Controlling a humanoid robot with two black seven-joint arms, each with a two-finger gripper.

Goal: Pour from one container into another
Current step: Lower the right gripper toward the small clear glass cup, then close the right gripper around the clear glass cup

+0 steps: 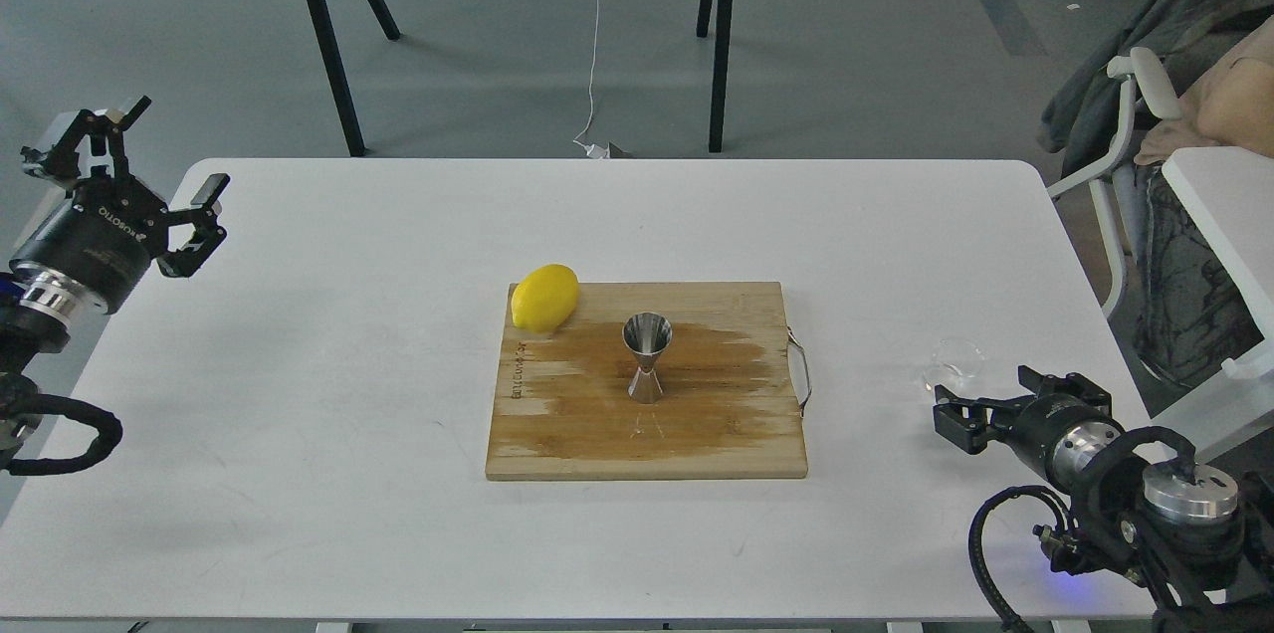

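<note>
The steel jigger stands upright near the middle of the wooden cutting board. The clear glass cup sits on the white table to the right of the board, faint against the surface. My right gripper points left just in front of the cup, low over the table; it is dark and its two fingers are open. Whether it touches the cup I cannot tell. My left gripper hovers open at the table's far left edge, holding nothing.
A yellow lemon lies on the board's back left corner. The board has a metal handle on its right side and a wet stain across it. A chair and a second table stand at the right.
</note>
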